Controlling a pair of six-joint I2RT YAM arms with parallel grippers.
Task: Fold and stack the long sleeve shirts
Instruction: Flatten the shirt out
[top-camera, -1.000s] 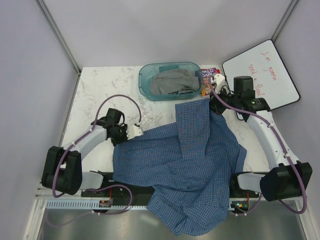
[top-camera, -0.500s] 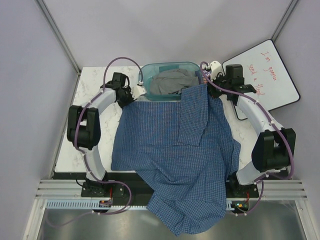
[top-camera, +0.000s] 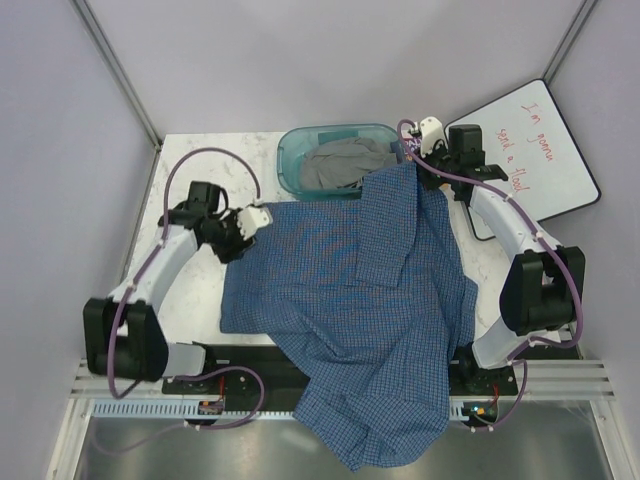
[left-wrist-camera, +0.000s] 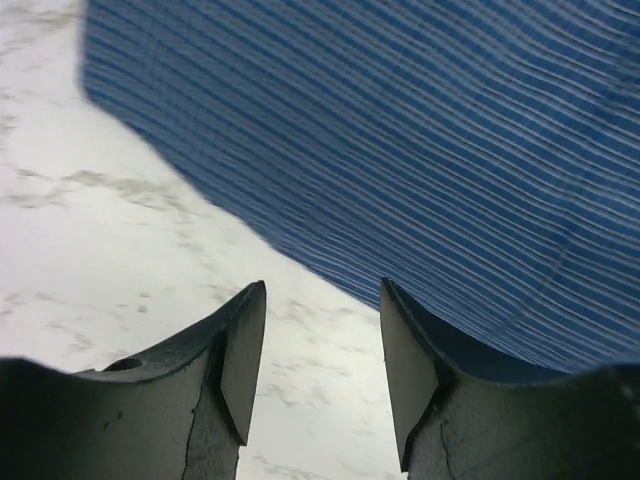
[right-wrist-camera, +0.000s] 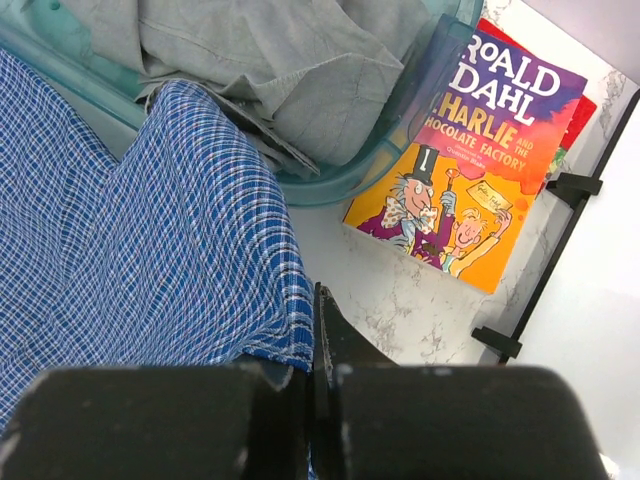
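Our left gripper (left-wrist-camera: 322, 300), now spread, has just dropped the far-left corner of the blue checked shirt (top-camera: 340, 290) onto the table (top-camera: 190, 180) while our right gripper (right-wrist-camera: 314, 310) stays pinched on the far-right corner, so the shirt lies spread for folding.

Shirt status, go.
Left end effector open, empty, at left edge of shirt. Right end effector shut on its far corner. Hem hangs over near table edge. Bin under that corner.
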